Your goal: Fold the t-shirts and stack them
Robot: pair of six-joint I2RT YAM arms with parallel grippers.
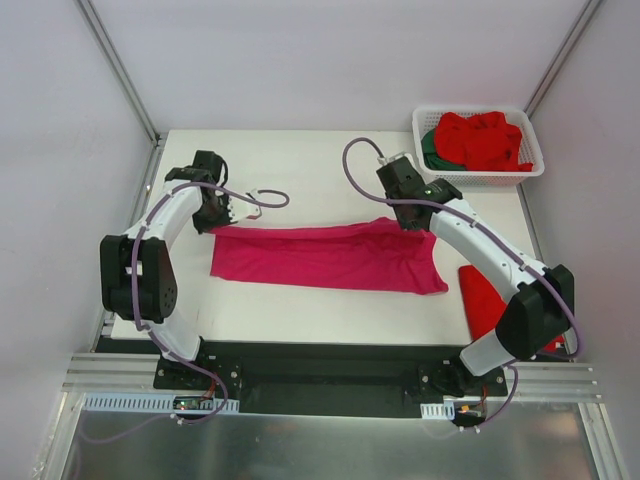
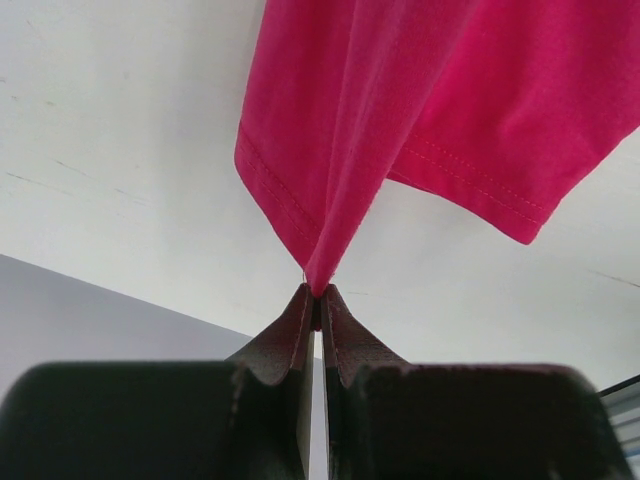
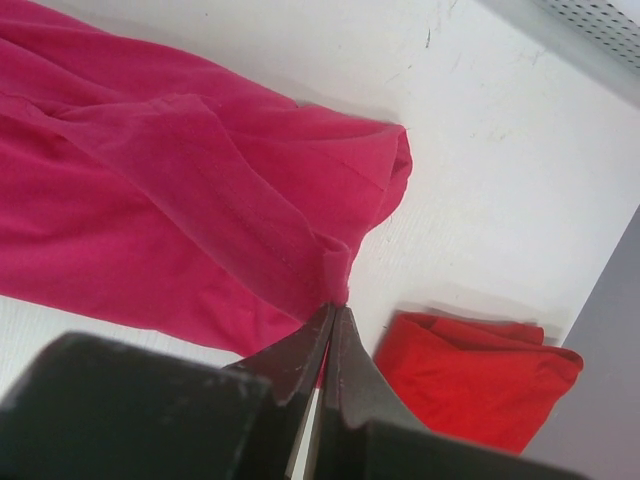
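At the near right corner of the table (image 1: pixel 300 160), a folded red shirt (image 1: pixel 483 298) is laid flat, partly hidden by the right arm. Just beyond it, across the middle of the table, a pink shirt (image 1: pixel 325 258) is stretched out as a long band from left to right, with most of its cloth resting on the surface. Its far left corner is pinched by the left claw (image 2: pixel 316 295), whose two fingers are pressed together on a small point of hemmed fabric; from there the cloth is drawn out in folds. Its far right end is pinched by the right claw (image 3: pixel 335 310), whose fingers are likewise pressed together on a bunched fold of the pink cloth, with the folded red shirt seen close beside them. The far edge of the pink shirt is held between the two claws. At the far right corner, a white basket (image 1: pixel 478 177) is set on the table, well apart from the pink shirt. It is filled with crumpled red shirts (image 1: pixel 485 140), and a green shirt (image 1: pixel 430 150) is tucked at its left side.
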